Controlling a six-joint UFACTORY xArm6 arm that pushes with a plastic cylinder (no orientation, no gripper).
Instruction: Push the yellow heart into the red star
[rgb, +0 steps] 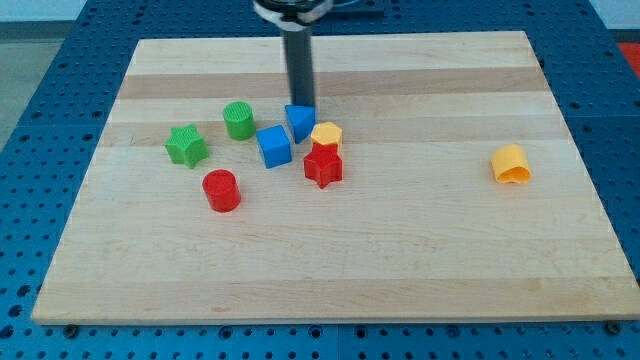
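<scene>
No text, label, brand, number or sign can be read anywhere: none on the pale wooden table (400, 250), none on the small coloured plastic blocks, and none on the dark rod.

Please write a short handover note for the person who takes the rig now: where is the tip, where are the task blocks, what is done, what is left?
No pincer on this arm. My tip stands at the view's top edge of the blue triangular block, far from the job's heart.
The yellow heart-shaped block lies alone at the view's right.
The red star-shaped block sits in the cluster, with the small yellow hexagonal block just above it.
Done: nothing visible; heart and star are far apart.
Left: bring the tip to the heart's right side and push it leftward into the star.
</scene>
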